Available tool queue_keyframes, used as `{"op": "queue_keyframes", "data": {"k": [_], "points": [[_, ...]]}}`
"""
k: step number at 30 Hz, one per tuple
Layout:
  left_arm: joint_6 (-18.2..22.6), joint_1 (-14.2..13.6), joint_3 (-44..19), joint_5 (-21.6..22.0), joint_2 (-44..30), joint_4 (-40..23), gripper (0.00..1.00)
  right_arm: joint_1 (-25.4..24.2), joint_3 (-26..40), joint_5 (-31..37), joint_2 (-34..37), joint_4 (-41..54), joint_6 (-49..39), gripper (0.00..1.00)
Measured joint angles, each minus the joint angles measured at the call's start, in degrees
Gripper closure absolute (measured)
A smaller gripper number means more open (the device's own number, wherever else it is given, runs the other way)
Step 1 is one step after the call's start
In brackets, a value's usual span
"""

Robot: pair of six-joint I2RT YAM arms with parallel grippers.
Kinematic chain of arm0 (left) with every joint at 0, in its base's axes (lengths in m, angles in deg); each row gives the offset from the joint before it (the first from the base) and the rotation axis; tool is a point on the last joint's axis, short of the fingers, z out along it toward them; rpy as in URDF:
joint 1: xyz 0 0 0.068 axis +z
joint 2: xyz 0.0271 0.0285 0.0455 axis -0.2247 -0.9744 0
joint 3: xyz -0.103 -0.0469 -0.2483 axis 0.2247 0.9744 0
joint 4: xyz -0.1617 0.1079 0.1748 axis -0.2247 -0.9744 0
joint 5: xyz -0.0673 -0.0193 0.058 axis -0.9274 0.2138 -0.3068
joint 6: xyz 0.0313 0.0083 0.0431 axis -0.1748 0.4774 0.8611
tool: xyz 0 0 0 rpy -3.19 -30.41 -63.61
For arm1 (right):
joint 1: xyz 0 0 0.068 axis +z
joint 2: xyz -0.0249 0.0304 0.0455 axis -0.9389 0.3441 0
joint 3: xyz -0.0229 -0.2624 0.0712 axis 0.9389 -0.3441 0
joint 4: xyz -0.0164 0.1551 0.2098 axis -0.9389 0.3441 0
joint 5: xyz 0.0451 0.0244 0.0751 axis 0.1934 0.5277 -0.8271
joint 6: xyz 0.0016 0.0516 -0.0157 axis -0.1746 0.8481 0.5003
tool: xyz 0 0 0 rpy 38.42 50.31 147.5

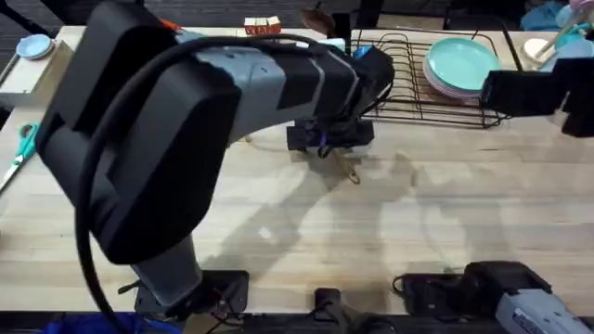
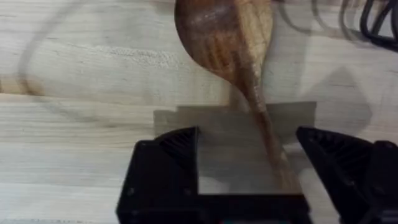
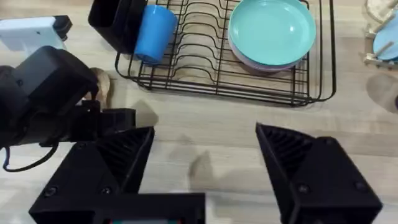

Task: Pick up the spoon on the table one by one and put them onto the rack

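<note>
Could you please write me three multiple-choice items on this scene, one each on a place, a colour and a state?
1. Where does the brown wooden spoon lie?
A. on the light wood table
B. in the black wire rack
C. on the top plate

2. What colour is the top round plate in the rack?
A. red
B. turquoise
C. black

3. How stands the left tool?
A. shut on a cup
B. open, fingers either side of the spoon's handle
C. holding a plate

Answers:
1 A, the left wrist view shows the spoon flat on the planks.
2 B, the right wrist view shows a turquoise plate on the stack.
3 B, a wide gap shows between the fingers.
</note>
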Motion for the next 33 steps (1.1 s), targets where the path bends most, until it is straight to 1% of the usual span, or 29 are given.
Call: {"op": "queue_keyframes", "data": {"k": [1, 3, 8, 9, 11, 15, 16, 18, 19, 21, 27, 33], "points": [[0.0, 0.0, 0.0, 0.1, 0.0, 0.0, 0.073, 0.0, 0.0, 0.0, 0.0, 0.0, 0.0, 0.009], [0.0, 0.1, 0.0, 0.2, -0.1, -0.1, 0.196, 0.0, 0.0, 0.0, 0.0, 0.0, 0.0, 0.010], [0.0, 0.3, 0.0, 0.6, -0.1, -0.2, 0.376, 0.0, 0.0, 0.0, 0.0, 0.0, 0.0, 0.009], [0.0, 0.3, 0.0, 0.8, -0.2, -0.2, 0.481, 0.0, 0.0, 0.0, 0.0, 0.0, 0.0, 0.010], [0.1, 0.3, 0.0, 1.1, -0.2, -0.2, 0.553, 0.0, 0.0, 0.0, 0.0, 0.0, 0.0, 0.010], [0.0, 0.3, 0.0, 1.0, -0.2, 0.1, 0.735, 0.0, 0.0, 0.0, 0.0, 0.0, 0.0, 0.009], [0.0, 0.3, 0.0, 1.0, -0.2, 0.2, 0.765, 0.0, 0.0, 0.0, 0.0, 0.0, 0.0, 0.009], [0.0, 0.3, 0.0, 0.9, -0.2, 0.6, 0.815, 0.0, 0.0, 0.0, 0.0, 0.0, 0.0, 0.010], [0.0, 0.3, 0.0, 0.6, -0.2, 0.8, 0.790, 0.0, 0.0, 0.0, 0.0, 0.0, 0.0, 0.009], [0.0, 0.3, 0.0, 0.5, -0.2, 0.9, 0.790, 0.0, 0.0, 0.0, 0.0, 0.0, 0.0, 0.010], [-0.2, 0.3, 0.0, 0.6, -0.2, 0.9, 0.949, 0.0, 0.0, 0.0, 0.0, 0.0, 0.0, 0.009], [-0.2, 0.3, -0.1, 0.6, -0.2, 0.9, 0.956, 0.0, 0.0, 0.0, 0.0, 0.0, 0.0, 0.009]]}}
